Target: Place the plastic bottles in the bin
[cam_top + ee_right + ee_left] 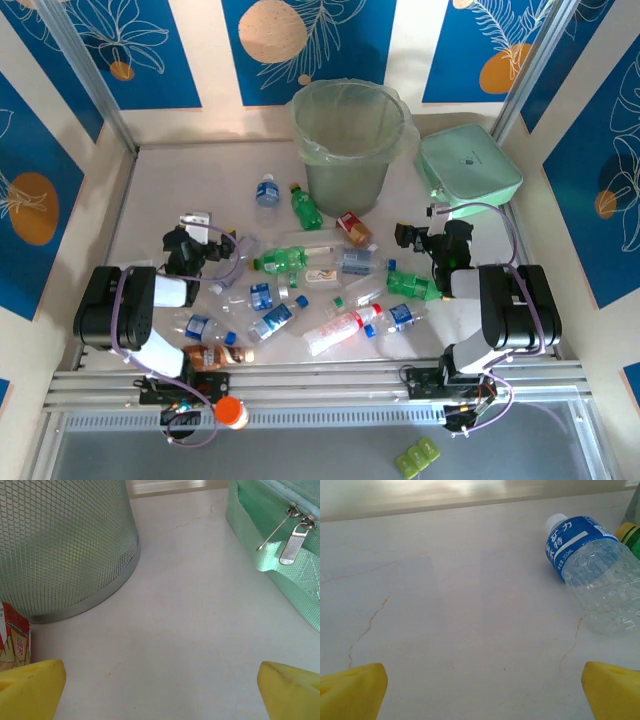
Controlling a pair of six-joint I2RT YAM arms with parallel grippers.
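1. Left gripper [482, 685] and right gripper [160, 680] both gape wide, empty.
2. Tall round translucent grey-green bin [345, 170] stands far, centre.
3. Clear blue-labelled plastic bottle [590, 565] lies just far-right of the left gripper, cap end far; the left arm is nearer.

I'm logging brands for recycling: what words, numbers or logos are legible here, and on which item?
"矿力" and "特": white characters on the blue label of the clear bottle lying on its side.
"350ml": small print on the same label.
Red carton beside the bin: print too blurred to read.
Scattered bottles in the top view: labels too small to read.
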